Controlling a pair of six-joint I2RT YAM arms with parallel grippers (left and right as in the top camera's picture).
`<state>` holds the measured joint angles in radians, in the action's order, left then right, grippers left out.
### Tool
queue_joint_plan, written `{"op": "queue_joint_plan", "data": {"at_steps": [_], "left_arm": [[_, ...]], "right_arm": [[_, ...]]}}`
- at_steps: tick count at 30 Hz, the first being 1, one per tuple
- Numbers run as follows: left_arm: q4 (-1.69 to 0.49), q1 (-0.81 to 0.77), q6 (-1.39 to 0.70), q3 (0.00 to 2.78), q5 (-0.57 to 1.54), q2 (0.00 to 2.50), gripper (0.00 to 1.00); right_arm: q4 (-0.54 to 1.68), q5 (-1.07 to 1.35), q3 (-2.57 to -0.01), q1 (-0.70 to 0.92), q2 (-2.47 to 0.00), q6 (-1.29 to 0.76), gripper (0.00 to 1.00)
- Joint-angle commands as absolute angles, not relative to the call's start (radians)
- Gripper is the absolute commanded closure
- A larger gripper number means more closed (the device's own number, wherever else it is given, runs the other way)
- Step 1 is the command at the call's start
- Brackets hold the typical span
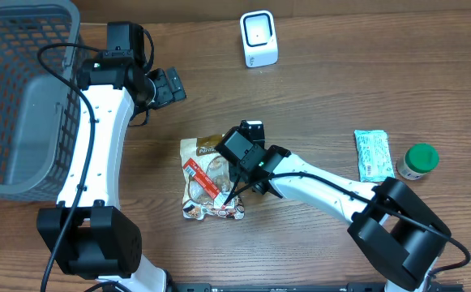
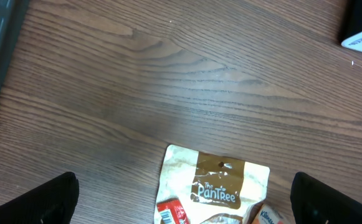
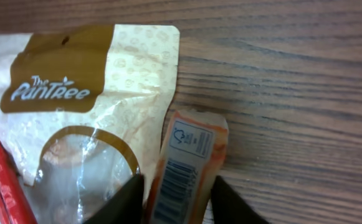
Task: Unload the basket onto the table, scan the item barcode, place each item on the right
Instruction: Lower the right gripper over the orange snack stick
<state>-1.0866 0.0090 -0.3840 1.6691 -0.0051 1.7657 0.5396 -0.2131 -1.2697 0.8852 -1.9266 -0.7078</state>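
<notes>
An orange packet (image 3: 187,162) with a barcode on its upper face lies partly on a beige Pantree pouch (image 3: 93,81) at mid-table. My right gripper (image 3: 179,202) is closing on the packet, one dark finger (image 3: 128,202) at each long side. From overhead the right gripper (image 1: 233,180) covers most of the packet. The white barcode scanner (image 1: 259,38) stands at the back of the table, well away from it. My left gripper (image 1: 170,85) hovers open and empty behind the pouch (image 2: 218,180), whose top and a corner of the packet (image 2: 268,216) show between its fingers.
A red wrapped bar (image 1: 199,177) lies on the pouch's left side. A grey mesh basket (image 1: 16,97) fills the far left. A green-and-white packet (image 1: 372,155) and a green-lidded jar (image 1: 419,161) sit at the right.
</notes>
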Motion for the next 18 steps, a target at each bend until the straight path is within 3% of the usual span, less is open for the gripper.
{"op": "queue_joint_plan", "data": {"at_steps": [1, 7, 18], "left_arm": [[-1.088, 0.013, -0.362, 1.684, -0.01, 1.746, 0.0], [-1.088, 0.013, -0.362, 1.684, -0.01, 1.746, 0.0], [-1.088, 0.013, -0.362, 1.684, -0.01, 1.746, 0.0]], "right_arm": [[0.535, -0.221, -1.282, 0.891, -1.929, -0.714, 0.77], [0.633, -0.264, -1.317, 0.855, -1.895, -0.707, 0.86], [0.878, -0.379, -1.329, 0.695, -1.827, -0.514, 0.86]]}}
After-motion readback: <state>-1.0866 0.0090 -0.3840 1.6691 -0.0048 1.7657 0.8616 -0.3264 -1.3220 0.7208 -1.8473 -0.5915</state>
